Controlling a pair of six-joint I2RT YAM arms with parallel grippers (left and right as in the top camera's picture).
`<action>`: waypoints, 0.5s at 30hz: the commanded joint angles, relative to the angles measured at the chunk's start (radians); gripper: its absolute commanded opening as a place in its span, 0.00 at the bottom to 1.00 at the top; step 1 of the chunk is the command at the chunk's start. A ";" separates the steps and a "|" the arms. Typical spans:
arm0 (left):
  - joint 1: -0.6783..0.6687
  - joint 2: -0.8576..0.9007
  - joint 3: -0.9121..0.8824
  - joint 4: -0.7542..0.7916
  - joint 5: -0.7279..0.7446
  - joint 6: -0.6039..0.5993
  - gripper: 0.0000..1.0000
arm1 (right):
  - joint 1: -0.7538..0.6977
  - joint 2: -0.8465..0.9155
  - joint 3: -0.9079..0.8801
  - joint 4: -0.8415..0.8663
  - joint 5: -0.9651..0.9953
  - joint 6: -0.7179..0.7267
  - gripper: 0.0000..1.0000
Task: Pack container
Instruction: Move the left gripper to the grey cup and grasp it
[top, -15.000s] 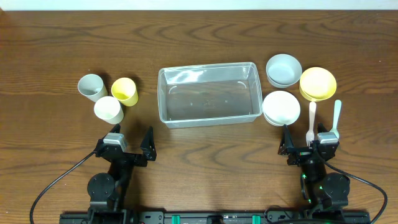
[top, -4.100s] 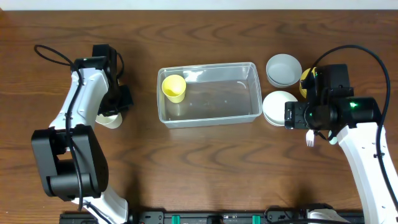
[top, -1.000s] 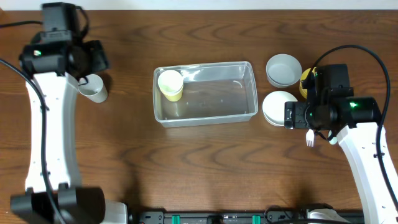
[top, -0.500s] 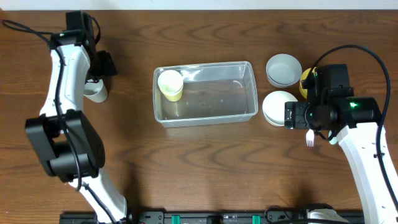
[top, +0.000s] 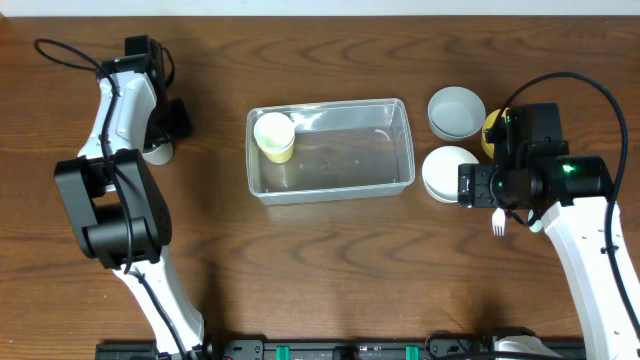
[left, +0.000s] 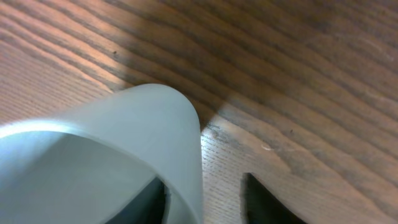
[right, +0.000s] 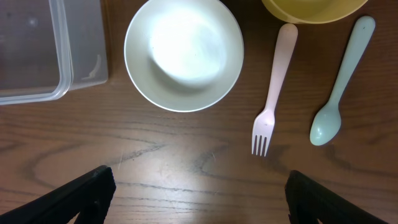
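1. One clear container (top: 330, 150) sits at the table's (top: 320, 260) centre, with a yellow-and-white cup stack (top: 274, 136) in its 9 o'clock end.
2. The left gripper (top: 160, 135) is at a grey cup (left: 106, 168) well off at the container's 9 o'clock; the cup wall lies between its fingers (left: 264, 202), and contact cannot be told.
3. The right gripper (right: 199, 193) hovers with jaws wide, at 6 o'clock of a white bowl (right: 183, 53).
4. A pink fork (right: 272, 93) and pale green spoon (right: 339, 84) lie at the bowl's 3 o'clock, below a yellow bowl (right: 314, 7).
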 joint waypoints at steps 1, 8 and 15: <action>0.008 -0.008 -0.005 -0.010 0.005 0.007 0.31 | -0.005 0.001 0.015 -0.002 0.007 0.008 0.89; 0.008 -0.010 -0.005 -0.019 0.005 0.007 0.11 | -0.005 0.001 0.015 -0.001 0.008 0.008 0.89; 0.008 -0.035 -0.005 -0.024 0.005 0.006 0.06 | -0.005 0.001 0.015 -0.001 0.007 0.008 0.89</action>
